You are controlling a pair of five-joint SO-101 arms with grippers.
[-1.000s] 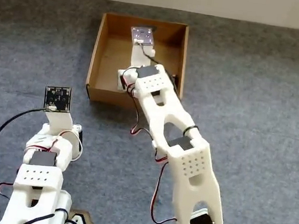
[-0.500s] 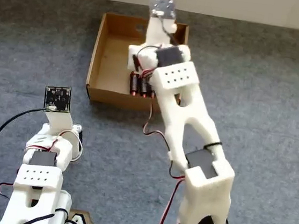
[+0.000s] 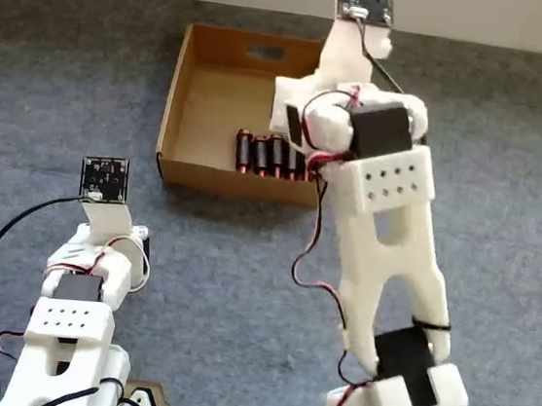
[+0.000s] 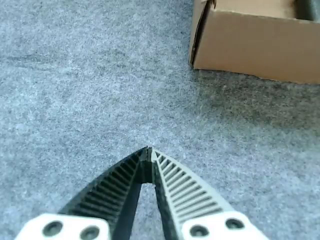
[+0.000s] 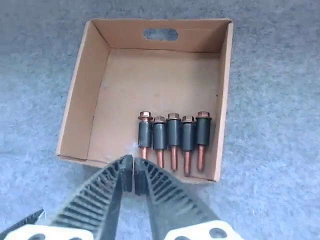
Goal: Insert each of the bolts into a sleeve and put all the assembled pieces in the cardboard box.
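The right gripper has its 2 ribbed fingers pressed together at the tips, with nothing between them. In the right wrist view the tips hang over the near wall of the cardboard box, apart from everything in it. Just past them, inside that wall, lie the 5 assembled pieces. Each is a copper-coloured bolt run through a dark sleeve.

The pieces lie flat on the box floor, side by side in 1 row. Their heads point toward the far wall, which has an oval handle cutout, and their bare shanks point toward the near wall. The piece at one end of the row lies closest to the fingertips. The piece at the other end lies just beside a side wall, so the row fills the near corner of the box on the right arm's side. In the high view the right arm stands raised over that same corner.

The left gripper is closed as well, its 2 fingers meeting at a point and holding nothing. It is over the bare grey table, well apart from the box, whose near corner appears beyond it. In the high view the left arm sits folded near the table's near edge.
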